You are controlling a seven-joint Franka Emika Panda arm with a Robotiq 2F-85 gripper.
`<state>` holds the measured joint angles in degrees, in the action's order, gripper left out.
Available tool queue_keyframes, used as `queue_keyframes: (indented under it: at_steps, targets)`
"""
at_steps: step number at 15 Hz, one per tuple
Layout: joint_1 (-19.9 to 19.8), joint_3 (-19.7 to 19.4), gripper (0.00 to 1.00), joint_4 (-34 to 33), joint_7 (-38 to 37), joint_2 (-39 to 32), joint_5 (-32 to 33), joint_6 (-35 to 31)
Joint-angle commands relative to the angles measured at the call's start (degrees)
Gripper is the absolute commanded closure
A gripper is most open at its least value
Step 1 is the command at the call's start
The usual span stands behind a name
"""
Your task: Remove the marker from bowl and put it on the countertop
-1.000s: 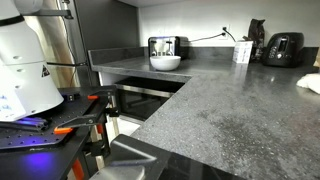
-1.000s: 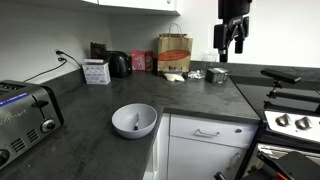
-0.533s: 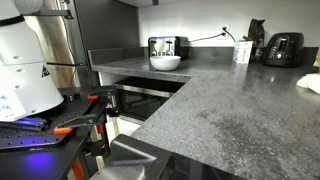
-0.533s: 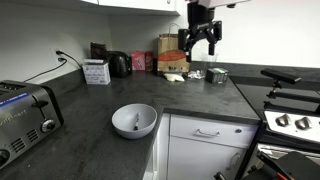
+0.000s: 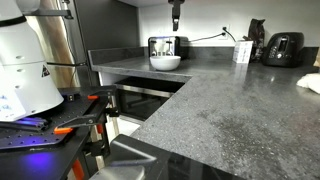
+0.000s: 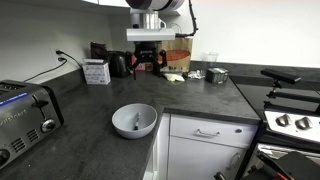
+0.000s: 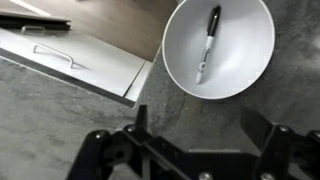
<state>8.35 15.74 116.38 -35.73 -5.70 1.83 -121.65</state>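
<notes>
The gripper [image 7: 194, 118] hangs wide open, holding nothing. Below it, well beyond its fingertips, the marker [image 7: 207, 42] lies inside the bowl [image 7: 242, 55] on the countertop [image 7: 60, 120].

- Dark grey speckled counter [image 6: 90, 110], L-shaped
- White bowl [image 6: 134, 120] near its front edge
- Toaster [image 6: 25, 115] well apart, at one end
- White box [image 6: 97, 72] and brown bag [image 6: 173, 52] at the back

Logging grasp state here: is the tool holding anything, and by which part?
Nothing is held. The tool hangs open, clear of the bowl; the marker lies inside it.
</notes>
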Motion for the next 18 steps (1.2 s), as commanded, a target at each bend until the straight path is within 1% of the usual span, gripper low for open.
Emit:
queue_keyframes:
  at_steps: [1,4,6,10,13,14,15,17,18]
  targets:
    - [3.9,-1.5,0.0,-4.9,-1.0,-6.7,-1.5,-0.4]
    - [6.7,-2.8,0.0,-6.3,-0.8,-11.1,-0.7,-1.9]
    - [8.2,-4.3,0.0,-6.9,-2.8,-13.1,0.1,-2.7]
    - [9.2,-5.6,0.0,-7.3,-1.5,-15.9,-1.9,-3.1]
    - [10.8,-6.3,0.02,-6.4,-4.0,-16.1,-1.5,-2.8]
    - [11.4,-6.6,0.0,-6.4,-5.3,-16.3,-1.3,-2.6]
    - [11.7,-6.7,0.01,-6.5,-6.2,-16.7,-1.7,-2.2]
    - [11.6,-6.5,0.05,-6.3,-6.6,-17.2,-2.7,-2.6]
    - [11.2,-6.3,0.06,-6.1,-5.8,-17.4,-3.6,-2.9]
